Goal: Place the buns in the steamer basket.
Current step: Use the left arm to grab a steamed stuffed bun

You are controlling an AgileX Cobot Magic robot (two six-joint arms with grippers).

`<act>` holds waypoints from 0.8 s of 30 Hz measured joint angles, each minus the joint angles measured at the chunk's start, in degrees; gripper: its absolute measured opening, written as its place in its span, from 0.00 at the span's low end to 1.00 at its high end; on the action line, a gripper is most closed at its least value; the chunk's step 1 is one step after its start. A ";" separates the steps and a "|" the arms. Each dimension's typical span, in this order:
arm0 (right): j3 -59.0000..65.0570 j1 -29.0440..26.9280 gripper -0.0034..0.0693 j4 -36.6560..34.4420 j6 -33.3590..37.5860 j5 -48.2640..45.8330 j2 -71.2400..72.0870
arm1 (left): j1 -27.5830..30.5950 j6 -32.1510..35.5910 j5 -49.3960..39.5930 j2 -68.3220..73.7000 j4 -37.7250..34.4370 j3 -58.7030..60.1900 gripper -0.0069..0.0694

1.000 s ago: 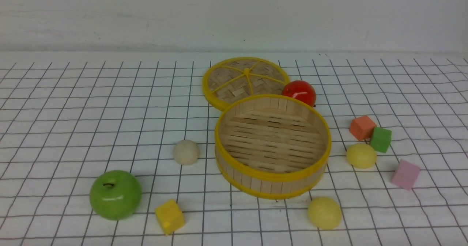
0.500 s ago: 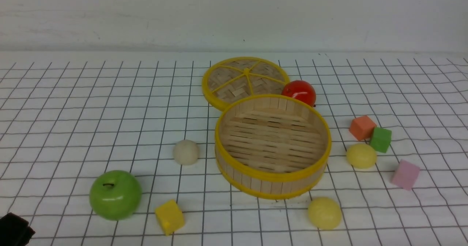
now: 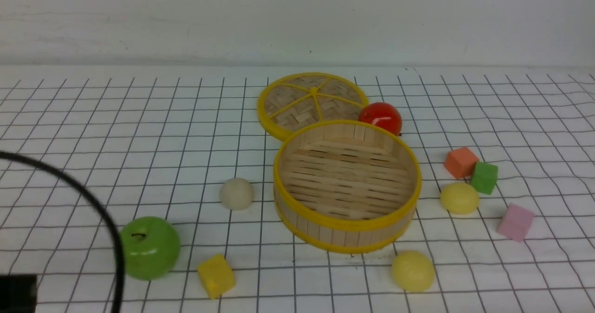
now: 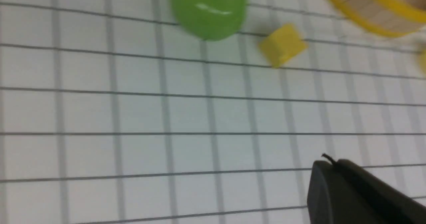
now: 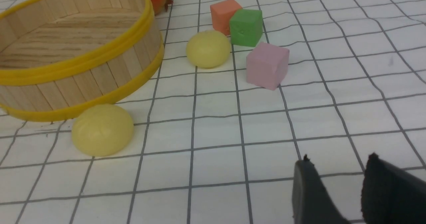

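The steamer basket (image 3: 346, 223) stands mid-table with nothing in it, and also shows in the right wrist view (image 5: 83, 64). A cream-white bun (image 3: 236, 193) lies just left of it. One pale yellow bun (image 3: 459, 198) lies to its right, beside the cubes, and another (image 3: 412, 270) in front of it. My left gripper (image 4: 327, 164) hangs shut and holds nothing, over bare cloth short of the green apple (image 4: 209, 11). My right gripper (image 5: 337, 160) is open with nothing between its fingers, some way back from both yellow buns (image 5: 208, 48) (image 5: 102, 129).
Behind the basket lie the flat woven lid (image 3: 312, 100) and a red pomegranate (image 3: 380, 117). Orange (image 3: 460, 162), green (image 3: 484, 177) and pink (image 3: 515, 222) cubes sit at the right. A yellow cube (image 3: 215, 276) sits near the apple (image 3: 149, 248). A black cable (image 3: 93, 206) arcs at the lower left.
A black part of my left arm and its cable have come into the front view's lower left, and the cable now crosses in front of the apple. The buns and basket have not moved.
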State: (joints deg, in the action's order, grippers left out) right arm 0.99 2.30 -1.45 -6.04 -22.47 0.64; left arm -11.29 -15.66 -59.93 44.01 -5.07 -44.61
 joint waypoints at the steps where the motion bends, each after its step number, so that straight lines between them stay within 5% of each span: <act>1: 0.00 0.00 0.38 0.00 0.00 0.00 0.00 | 0.00 0.32 0.95 5.35 2.61 -1.27 0.07; 13: 0.00 0.00 0.38 0.00 0.00 0.00 0.00 | -12.79 3.96 7.80 38.14 -2.44 -19.53 0.07; 19: 0.00 0.00 0.38 0.00 0.00 0.00 0.00 | -13.54 4.01 9.84 49.96 -2.24 -28.18 0.09; 24: 0.00 0.00 0.38 0.00 0.00 0.00 0.00 | -11.50 5.83 13.01 57.30 -1.53 -35.38 0.27</act>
State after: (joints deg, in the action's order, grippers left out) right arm 0.99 2.30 -1.45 -6.04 -22.47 0.64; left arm -22.80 -9.84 -46.92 101.31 -6.60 -79.99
